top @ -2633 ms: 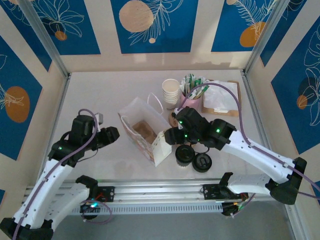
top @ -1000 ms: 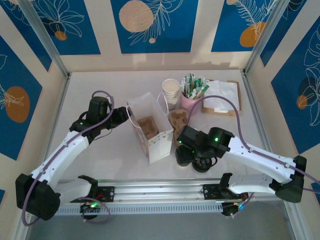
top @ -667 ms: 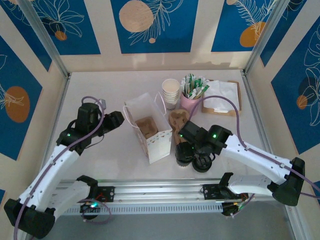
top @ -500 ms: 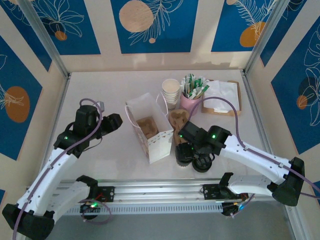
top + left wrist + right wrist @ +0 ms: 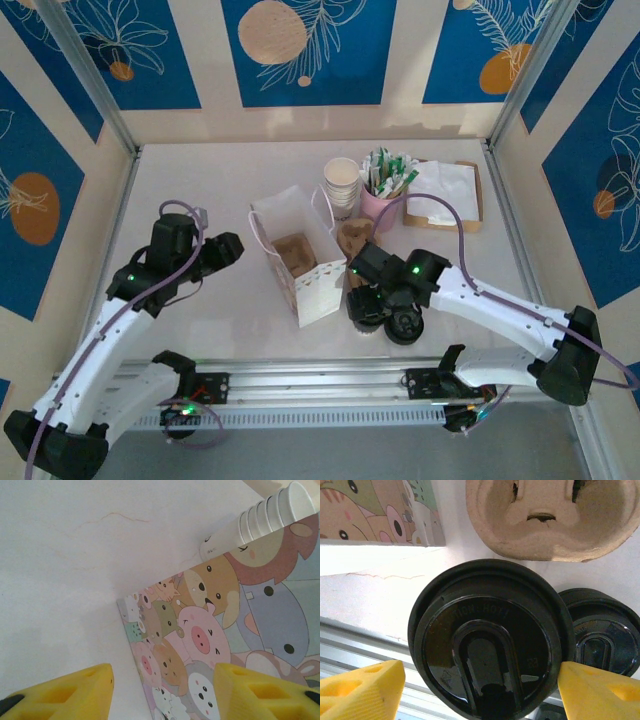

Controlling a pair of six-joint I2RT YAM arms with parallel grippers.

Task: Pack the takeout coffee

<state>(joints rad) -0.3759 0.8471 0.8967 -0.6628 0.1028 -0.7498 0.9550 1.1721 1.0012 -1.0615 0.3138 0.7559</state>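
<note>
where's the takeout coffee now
In the top view the takeout coffee stands just right of the paper bag, with the low black lid on its other side.

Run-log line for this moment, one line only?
right gripper open, either side of lidded cup | left gripper open beside bag | lidded cup on table, not bagged

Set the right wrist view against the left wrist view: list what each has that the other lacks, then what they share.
Right wrist: the takeout coffee, black-lidded, straddled by the open right claw, with a second black lid and a pulp cup carrier nearby. Left wrist: the stacked paper cups beyond the open left claw. Both: the cartoon-printed bag on the white table.
</note>
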